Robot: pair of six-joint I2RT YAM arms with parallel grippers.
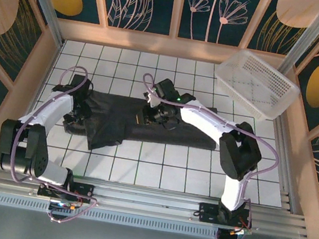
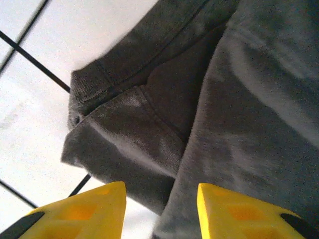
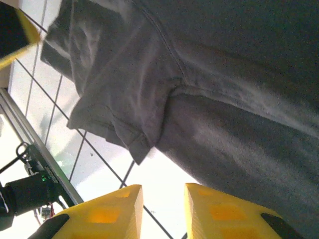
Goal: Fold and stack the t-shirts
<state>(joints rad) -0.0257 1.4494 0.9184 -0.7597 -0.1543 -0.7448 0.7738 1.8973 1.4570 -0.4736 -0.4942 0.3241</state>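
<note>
The tabletop [image 1: 199, 176] is a white surface ruled with a dark grid, enclosed by patterned walls on the left, far and right sides. One dark charcoal t-shirt [image 1: 116, 118] lies spread across the middle of the tabletop, running from near the left edge to right of centre, with one flap of fabric reaching toward the near edge. A white perforated basket [image 1: 255, 84] sits askew at the far right corner, well apart from the t-shirt. The left arm [image 1: 49, 112] reaches from the near left corner to the left end of the garment. The right arm [image 1: 208, 122] reaches from the near edge over the garment's right portion toward its centre. The left end effector [image 2: 160, 185] stands close above a hemmed sleeve and the adjoining body panel, its yellow fingers [image 2: 89, 209] apart and clamped on nothing. The right end effector [image 3: 163, 186] stands raised over the middle of the t-shirt, some way right of a second crumpled sleeve, its fingers [image 3: 219, 211] separated by a narrow gap through which bare tabletop is visible.
</note>
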